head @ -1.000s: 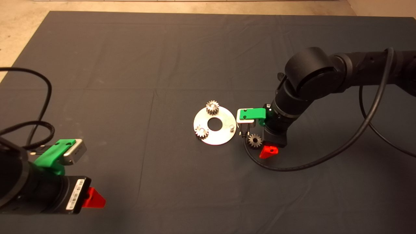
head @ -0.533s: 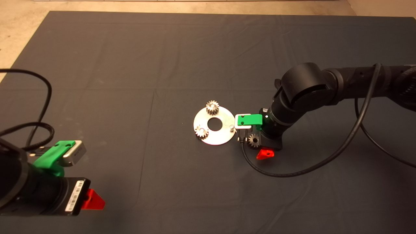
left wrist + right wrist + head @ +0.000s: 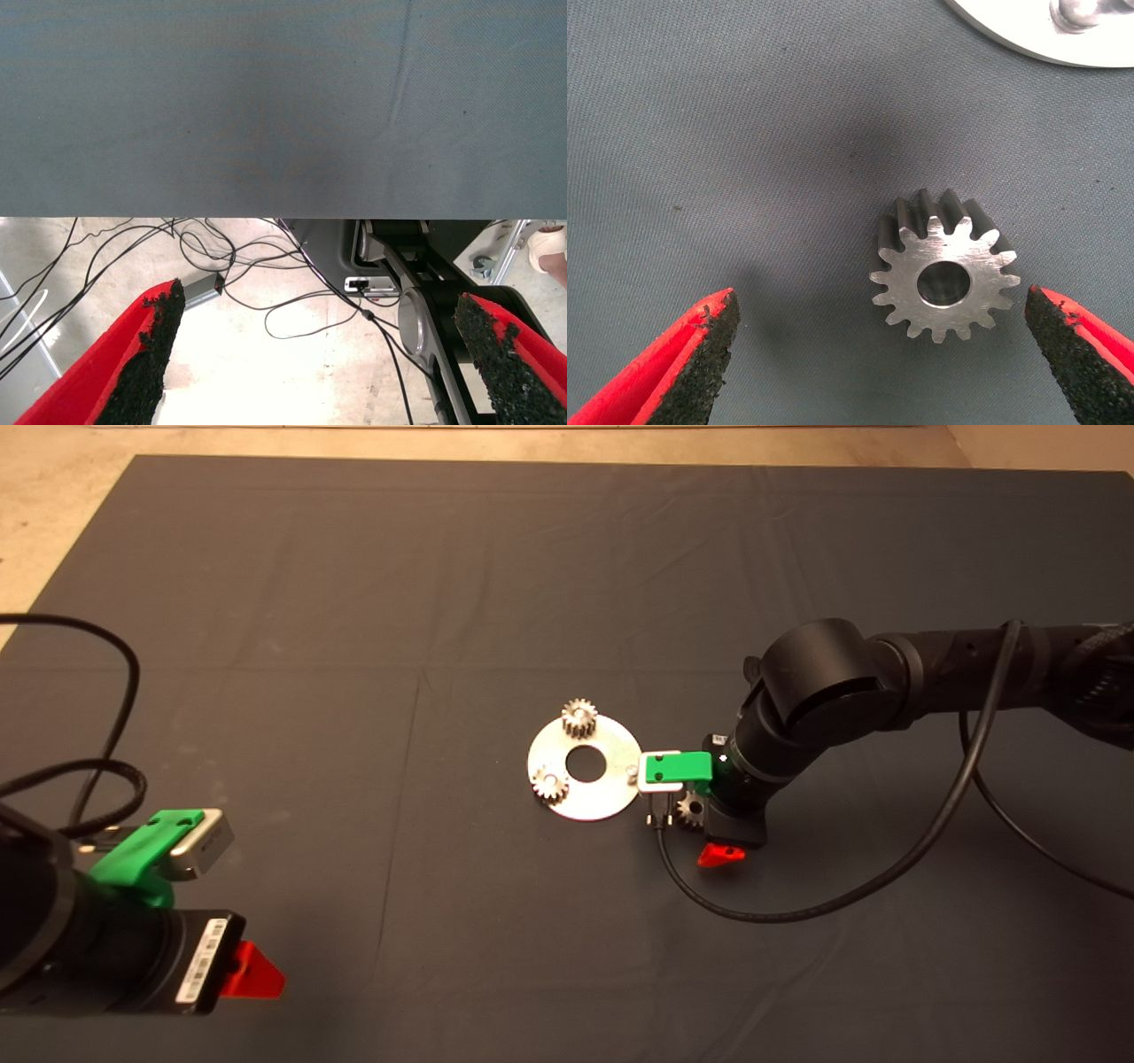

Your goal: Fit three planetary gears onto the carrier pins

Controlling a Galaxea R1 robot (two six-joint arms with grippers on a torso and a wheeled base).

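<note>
Gears first: we count two planetary gears seated on the disc (image 3: 585,769), one (image 3: 579,717) at its far edge and one (image 3: 550,784) at its near left edge. We see the third gear (image 3: 945,276) lying flat on the dark mat (image 3: 354,602) just beside the disc's right edge, bore facing up. One carrier pin (image 3: 1072,15) stands bare at the disc's right rim, near that loose gear. Our right gripper (image 3: 881,354) hangs low over the loose gear, its jaws spread wide with the gear between the red fingers (image 3: 691,354), nearer one pad and touching neither. Our left gripper (image 3: 310,354) waits at the mat's near left corner, jaws wide and holding nothing, with cables on the floor beyond the mat's edge.
</note>
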